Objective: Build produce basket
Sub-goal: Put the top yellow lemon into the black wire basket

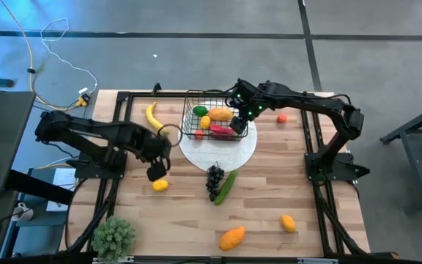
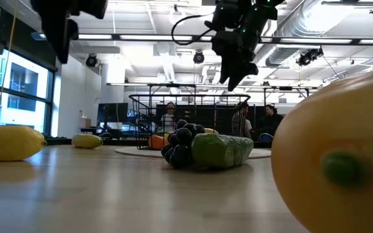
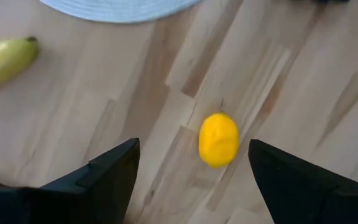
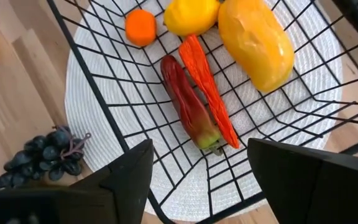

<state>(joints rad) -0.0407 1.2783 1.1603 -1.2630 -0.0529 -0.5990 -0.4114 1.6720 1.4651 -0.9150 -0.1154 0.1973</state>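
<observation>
Pale wood-plank desk with a black frame, filling the centre of the high view over grey floor. Round white mat at upper centre, carrying the black wire basket; inside it a mango, a lemon, a small orange fruit, a dark red chilli and a bright red one side by side. Just below the mat, grapes touching a cucumber. Banana left of the basket, off the mat. Tomato to the right of the basket. Loose lemon at centre left, directly under the left end effector, fingers apart, nothing between them. Right end effector poised above the basket's right side, fingers apart too, empty. Second mango and another yellow-orange fruit near the lower edge; potted plant at lower left. Yellow cable trailing over the floor at upper left. Low view: open workshop behind, ceiling ducts, strip lights, windows at left, seated people beyond the basket.
</observation>
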